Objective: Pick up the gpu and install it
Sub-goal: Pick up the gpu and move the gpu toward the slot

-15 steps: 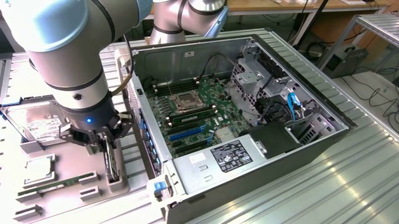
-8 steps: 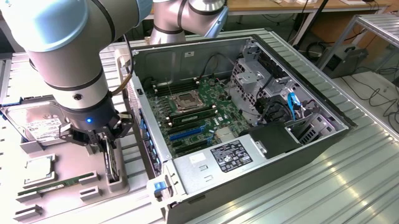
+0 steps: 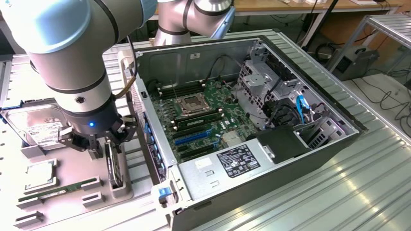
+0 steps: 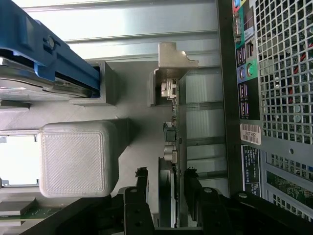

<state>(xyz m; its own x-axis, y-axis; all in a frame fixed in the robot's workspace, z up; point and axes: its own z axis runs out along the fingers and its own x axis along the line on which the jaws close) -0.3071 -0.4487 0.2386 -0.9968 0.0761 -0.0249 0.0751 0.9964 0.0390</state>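
The gpu (image 3: 115, 166) is a thin dark card standing on edge in a grey holder (image 3: 119, 185), just to the exterior view's left of the open computer case (image 3: 257, 159). In the wrist view the gpu (image 4: 171, 132) runs lengthwise away from the fingers, with its silver-beige bracket (image 4: 168, 63) at the far end. My gripper (image 3: 103, 147) hangs straight over the card. Its black fingers (image 4: 142, 178) stand on either side of the card's near end, with a gap showing beside the board. The gripper (image 4: 166, 174) is open around the card.
The case lies on its side with the green motherboard (image 3: 199, 110) and blue expansion slots (image 3: 192, 136) exposed. On the grey tray sit a silver hard drive (image 3: 38, 127), a CPU (image 3: 40, 174) and a green RAM stick (image 3: 61, 188). The case's rear wall (image 4: 274, 98) is close beside the card.
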